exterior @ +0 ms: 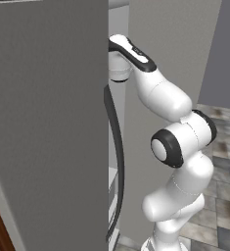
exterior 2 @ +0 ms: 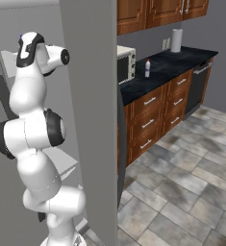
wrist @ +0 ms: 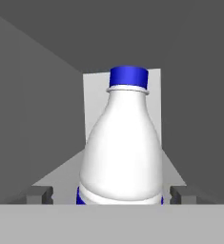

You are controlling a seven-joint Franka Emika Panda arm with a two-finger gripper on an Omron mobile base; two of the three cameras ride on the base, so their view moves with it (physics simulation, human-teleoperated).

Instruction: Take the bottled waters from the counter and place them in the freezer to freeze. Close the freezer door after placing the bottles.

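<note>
The arm reaches deep into the open freezer (exterior: 117, 29), and the gripper (wrist: 108, 194), fingers spread clear either side, stands released around the upright blue-capped bottle (wrist: 122, 147) on the freezer shelf (wrist: 61, 176), apparently set there to freeze.

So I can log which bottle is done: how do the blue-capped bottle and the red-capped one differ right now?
The blue-capped bottle is opaque white and stands upright inside the freezer, between the fingertips of the open gripper. The red-capped bottle also looks white and stands on the counter beside the toaster oven. Both are upright and capped.
</note>
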